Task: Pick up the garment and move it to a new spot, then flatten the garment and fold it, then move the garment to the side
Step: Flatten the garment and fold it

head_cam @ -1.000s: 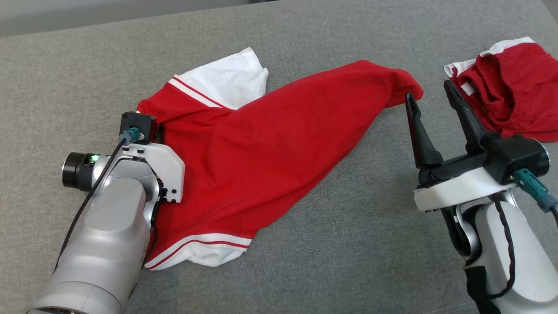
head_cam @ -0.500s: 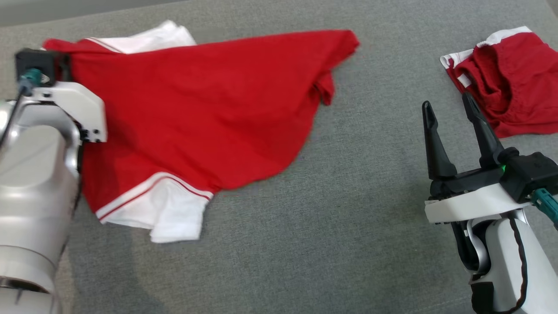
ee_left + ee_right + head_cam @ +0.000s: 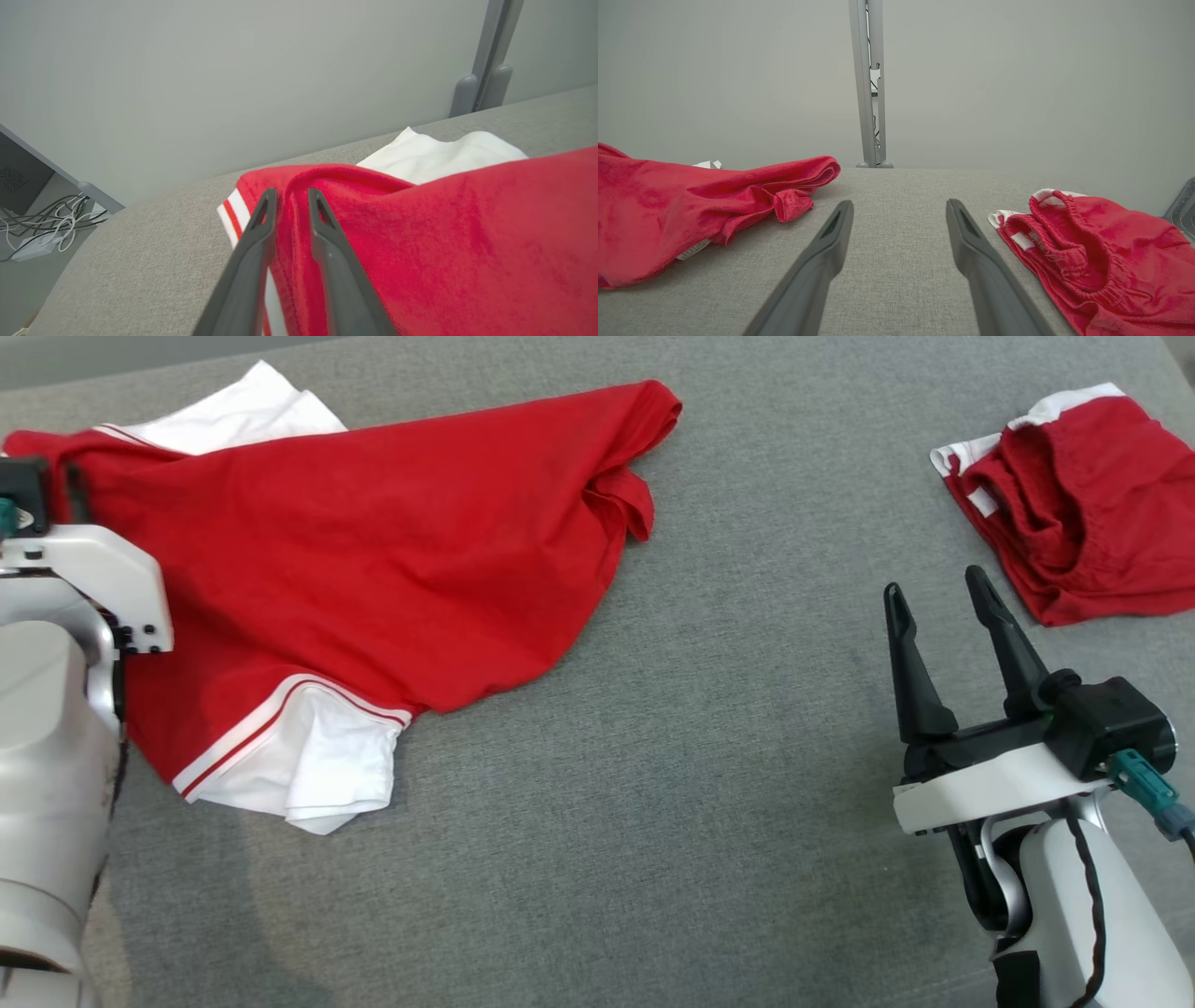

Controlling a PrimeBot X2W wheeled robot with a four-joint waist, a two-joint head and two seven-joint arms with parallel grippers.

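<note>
Grey woven surface (image 3: 709, 821) holds your red white-sleeved T-shirt (image 3: 373, 560) at left, a fold between the left gripper's (image 3: 292, 192) 2 narrow, opening fingers (image 3: 252, 252). Your right gripper (image 3: 934, 581) gapes wide near crumpled red elastic-waist shorts (image 3: 1092, 513).

Soft, diffuse, even light bathes the grey worktop (image 3: 672, 821); faint shadows pool beside the left arm (image 3: 47, 756). Wrist views bend at the edges, near pincer fingers (image 3: 250, 270) slightly blurred.
</note>
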